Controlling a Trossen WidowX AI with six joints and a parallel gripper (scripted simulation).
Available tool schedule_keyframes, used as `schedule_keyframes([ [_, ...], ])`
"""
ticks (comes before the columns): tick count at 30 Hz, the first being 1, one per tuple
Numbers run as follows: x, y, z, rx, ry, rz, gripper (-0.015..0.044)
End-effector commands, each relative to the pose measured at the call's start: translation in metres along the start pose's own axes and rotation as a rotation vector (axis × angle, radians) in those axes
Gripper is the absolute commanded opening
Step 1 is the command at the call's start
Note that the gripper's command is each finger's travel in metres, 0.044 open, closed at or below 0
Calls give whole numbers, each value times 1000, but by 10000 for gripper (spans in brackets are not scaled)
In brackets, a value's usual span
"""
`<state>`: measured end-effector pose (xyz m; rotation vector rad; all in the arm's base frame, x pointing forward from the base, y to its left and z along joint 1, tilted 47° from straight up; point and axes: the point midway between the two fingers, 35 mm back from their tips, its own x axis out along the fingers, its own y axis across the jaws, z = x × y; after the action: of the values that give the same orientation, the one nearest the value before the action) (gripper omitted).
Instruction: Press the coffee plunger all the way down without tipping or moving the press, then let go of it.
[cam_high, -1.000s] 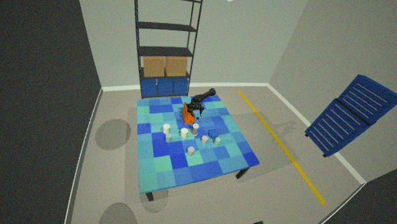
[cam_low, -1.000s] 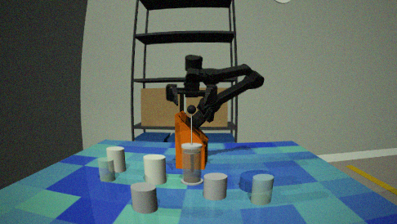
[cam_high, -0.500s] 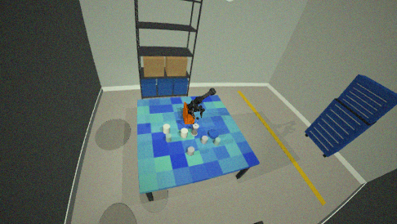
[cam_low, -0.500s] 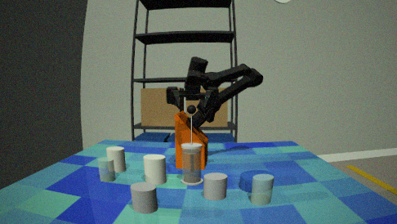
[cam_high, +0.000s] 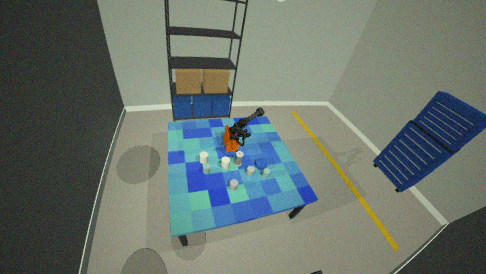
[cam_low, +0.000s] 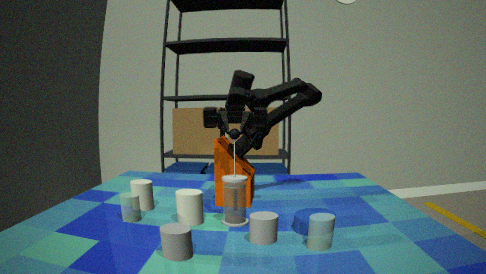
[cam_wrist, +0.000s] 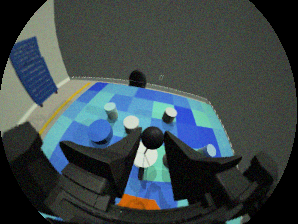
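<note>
Above press (cam_low: 234, 200) on counter (cam_low: 380, 240): gripper (cam_low: 233, 133) closed around raised plunger knob (cam_low: 233, 133), rod upright, press standing upright.

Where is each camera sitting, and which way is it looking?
Top: high up in the room, looking down at the blue-and-green checkered table; the whole black arm shows.
Exterior: low by the table's near edge, facing the tall dark metal shelf; arm and tool show.
Wrist: on the arm just behind the tool, looking out over the table; only the two fingers show.
Exterior and wrist both show the round black plunger knob gripped between the fingers, with the clear glass coffee press below.
</note>
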<state>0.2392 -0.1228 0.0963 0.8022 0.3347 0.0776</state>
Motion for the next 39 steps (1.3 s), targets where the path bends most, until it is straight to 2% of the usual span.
schedule_keyframes([
  [1,0,0,-1,6,2,0,119],
  [39,39,-16,-40,31,23,-17,119],
])
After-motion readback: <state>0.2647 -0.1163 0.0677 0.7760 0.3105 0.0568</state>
